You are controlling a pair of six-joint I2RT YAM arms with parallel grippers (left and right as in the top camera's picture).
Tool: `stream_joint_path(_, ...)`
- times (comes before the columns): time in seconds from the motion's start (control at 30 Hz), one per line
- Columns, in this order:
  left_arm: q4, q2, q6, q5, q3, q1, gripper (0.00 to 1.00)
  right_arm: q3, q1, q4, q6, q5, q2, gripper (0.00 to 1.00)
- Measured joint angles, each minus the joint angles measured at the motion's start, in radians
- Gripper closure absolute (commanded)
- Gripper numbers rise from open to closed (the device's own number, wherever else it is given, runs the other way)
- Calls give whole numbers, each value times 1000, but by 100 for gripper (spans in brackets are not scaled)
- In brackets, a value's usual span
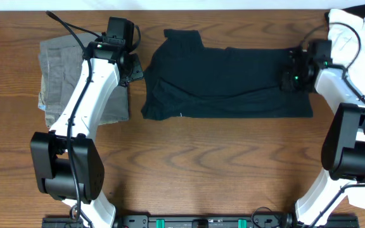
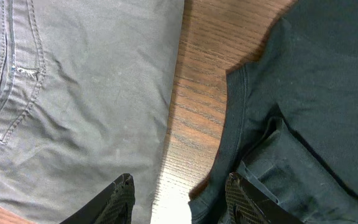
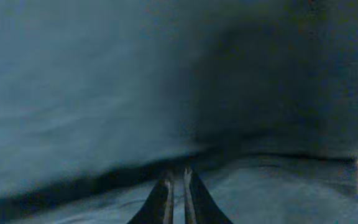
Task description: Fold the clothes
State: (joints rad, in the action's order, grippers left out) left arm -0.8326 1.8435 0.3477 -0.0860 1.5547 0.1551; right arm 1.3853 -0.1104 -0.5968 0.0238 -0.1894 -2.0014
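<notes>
A dark navy T-shirt [image 1: 227, 82] lies spread flat across the middle of the table, its collar end to the left. My left gripper [image 1: 134, 71] is open and empty just off the shirt's left edge, over the gap between it and the folded grey trousers. In the left wrist view the gripper [image 2: 179, 186] has one finger over the trousers [image 2: 86, 93] and the other over the shirt's [image 2: 316, 93] hem. My right gripper [image 1: 294, 75] is at the shirt's right end. In the right wrist view its fingers [image 3: 177, 177] are pressed together on a fold of the dark fabric [image 3: 104, 81].
The folded grey trousers [image 1: 59, 76] lie at the far left. A heap of white clothes [image 1: 353, 31] sits at the back right corner. Bare wooden table [image 1: 201, 164] runs along the front, with the arm bases at either side.
</notes>
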Motion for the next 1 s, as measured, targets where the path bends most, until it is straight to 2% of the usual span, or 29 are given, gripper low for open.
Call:
stream_joint_path(0.17,0,0,0,0,0,0,50,126,125,-195,-116,-7,21,99)
stream_joint_path(0.3,0,0,0,0,0,0,50,126,255,-251,-190,-14,29,99)
stream_joint_path(0.4,0,0,0,0,0,0,50,101,334,-245,-233,-17,29,99)
stream_joint_path(0.57,3,0,0,0,0,0,50,28,434,-142,-276,18,29,99)
stream_joint_path(1.0,14,0,0,0,0,0,50,-3,534,-164,-299,4,29,99)
